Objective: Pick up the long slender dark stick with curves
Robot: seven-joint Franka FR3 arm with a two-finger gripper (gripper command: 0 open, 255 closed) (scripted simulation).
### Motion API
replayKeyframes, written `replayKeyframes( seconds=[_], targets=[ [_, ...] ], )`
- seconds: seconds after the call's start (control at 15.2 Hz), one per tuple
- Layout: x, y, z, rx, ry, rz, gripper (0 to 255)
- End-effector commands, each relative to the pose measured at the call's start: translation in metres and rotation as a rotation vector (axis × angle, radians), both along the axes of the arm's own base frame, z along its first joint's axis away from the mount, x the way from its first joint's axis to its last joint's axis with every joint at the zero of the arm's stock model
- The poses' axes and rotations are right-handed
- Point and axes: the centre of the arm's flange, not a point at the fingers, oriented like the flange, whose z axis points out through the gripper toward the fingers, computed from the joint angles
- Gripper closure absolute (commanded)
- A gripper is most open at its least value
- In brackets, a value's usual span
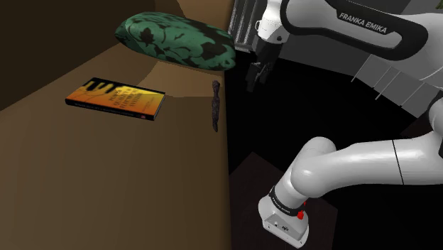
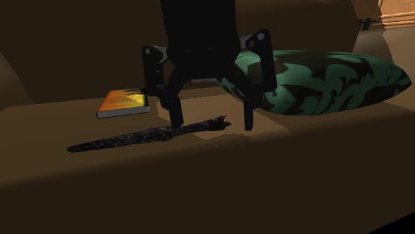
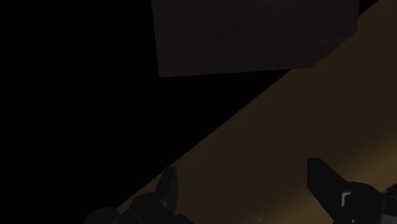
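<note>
In the second exterior view the gripper (image 2: 213,124) hangs nearest the camera, its two black fingers (image 2: 249,113) pointing down and standing well apart with nothing between them. The wrist view shows the same spread gripper (image 3: 248,184) over a slanting brown band next to a black area.

Behind the fingers, the stick (image 2: 146,136) lies flat on the brown couch seat (image 2: 199,186). It is dark, thin and a little wavy. Its long axis runs almost straight across this view, rising slightly to the right, where the ragged end points toward the cushion.

In the shoulder view the stick (image 1: 216,105) lies right along the seat's (image 1: 106,177) edge and parallel to it. The gripper (image 1: 255,77) is apart from it, off that view's right side of the edge, over the black area.

Farther back on the seat lies an orange book (image 2: 123,103), flat and well clear of the stick. Farthest is a green patterned cushion (image 2: 319,80) against the backrest, near the stick's far end but not touching it.
</note>
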Motion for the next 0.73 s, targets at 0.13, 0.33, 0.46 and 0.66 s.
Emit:
replayKeyframes(
  seconds=[0.13,0.33,0.46,0.66],
  targets=[
    [0.001,0.021,-0.007,0.031,-0.026,-0.157,0],
    [0.009,0.051,-0.015,0.077,-0.064,-0.393,0],
    [0.018,0.07,-0.02,0.108,-0.09,-0.551,0],
    [0.037,0.095,-0.026,0.154,-0.129,-0.787,0]
  ],
)
